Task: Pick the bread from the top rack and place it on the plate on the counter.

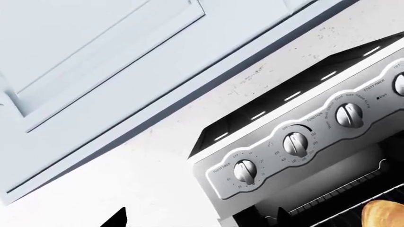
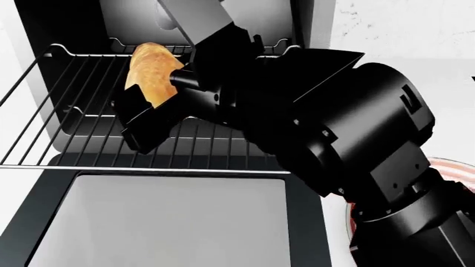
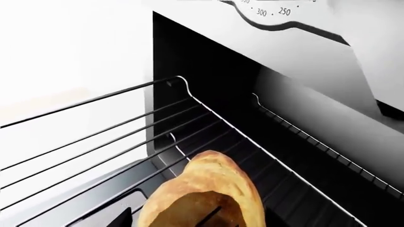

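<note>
Toaster oven (image 1: 303,142) interior, top rack (image 2: 82,111): my right gripper (image 2: 152,108) clamps the bread (image 2: 148,69) mid-body; looks light, crusty, crushable.

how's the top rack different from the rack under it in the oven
The top rack is pulled out toward the open oven door; the lower rack sits further back, seen through its bars. The top rack has the bread over it, gripped by the right tool; the lower rack shows nothing on it. Both are silver wire racks of thin parallel bars.

A silver toaster oven (image 1: 303,142) with four control knobs (image 1: 295,144); its open glass door (image 2: 167,219) lies at six o'clock.
</note>
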`<state>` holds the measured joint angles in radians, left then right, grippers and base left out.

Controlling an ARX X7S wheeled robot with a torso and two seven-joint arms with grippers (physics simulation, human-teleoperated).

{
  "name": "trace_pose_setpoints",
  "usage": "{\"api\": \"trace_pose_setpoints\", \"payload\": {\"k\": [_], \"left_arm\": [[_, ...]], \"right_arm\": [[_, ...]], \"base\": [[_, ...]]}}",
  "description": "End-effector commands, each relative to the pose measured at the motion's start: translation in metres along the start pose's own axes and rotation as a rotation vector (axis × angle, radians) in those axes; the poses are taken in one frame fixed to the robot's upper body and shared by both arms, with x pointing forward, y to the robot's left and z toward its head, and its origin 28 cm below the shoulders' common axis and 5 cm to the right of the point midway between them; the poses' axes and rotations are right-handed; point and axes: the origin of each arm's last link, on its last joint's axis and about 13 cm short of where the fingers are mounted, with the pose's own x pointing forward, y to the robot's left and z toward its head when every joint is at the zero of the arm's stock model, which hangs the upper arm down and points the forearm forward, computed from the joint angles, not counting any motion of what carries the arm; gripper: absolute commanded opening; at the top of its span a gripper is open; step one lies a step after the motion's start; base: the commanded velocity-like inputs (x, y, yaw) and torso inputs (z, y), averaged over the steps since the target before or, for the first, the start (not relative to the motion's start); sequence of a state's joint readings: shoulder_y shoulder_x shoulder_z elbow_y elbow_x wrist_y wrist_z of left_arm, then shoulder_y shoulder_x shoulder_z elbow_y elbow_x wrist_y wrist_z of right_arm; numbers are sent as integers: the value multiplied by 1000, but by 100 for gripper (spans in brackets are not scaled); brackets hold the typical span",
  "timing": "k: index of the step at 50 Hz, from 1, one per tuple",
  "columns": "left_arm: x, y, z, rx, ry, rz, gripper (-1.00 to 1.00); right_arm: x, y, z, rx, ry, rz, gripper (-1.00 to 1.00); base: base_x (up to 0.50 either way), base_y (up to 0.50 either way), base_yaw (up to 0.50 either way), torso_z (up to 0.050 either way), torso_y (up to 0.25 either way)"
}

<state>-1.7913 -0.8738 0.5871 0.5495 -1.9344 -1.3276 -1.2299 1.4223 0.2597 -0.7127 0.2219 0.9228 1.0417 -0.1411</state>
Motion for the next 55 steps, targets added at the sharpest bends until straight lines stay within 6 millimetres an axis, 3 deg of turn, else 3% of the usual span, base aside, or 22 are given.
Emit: {"api": "trace_pose_setpoints", "payload": {"k": [1, 2, 18, 35, 43, 55], "left_arm": [[1, -1, 5, -32, -37, -16, 100], [1, -1, 5, -31, -37, -16, 100], [1, 1, 4, -31, -35, -12, 100], [1, 0, 2, -31, -35, -12, 100], [-1, 1, 5, -33, -42, -12, 100], [-3, 0, 10, -36, -57, -14, 100]], "right_arm": [[10, 6, -4, 10, 12, 65, 100], [10, 6, -4, 9, 11, 65, -100], [3, 9, 3, 12, -27, 62, -100], [-52, 9, 36, -14, -246, -44, -100], [-93, 14, 35, -71, -281, -146, -100], [-120, 12, 29, -76, -273, -217, -100]], "base": [[0, 0, 0, 0, 0], [0, 0, 0, 0, 0], [0, 0, 0, 0, 0], [0, 0, 0, 0, 0], [0, 0, 0, 0, 0], [0, 0, 0, 0, 0]]}}
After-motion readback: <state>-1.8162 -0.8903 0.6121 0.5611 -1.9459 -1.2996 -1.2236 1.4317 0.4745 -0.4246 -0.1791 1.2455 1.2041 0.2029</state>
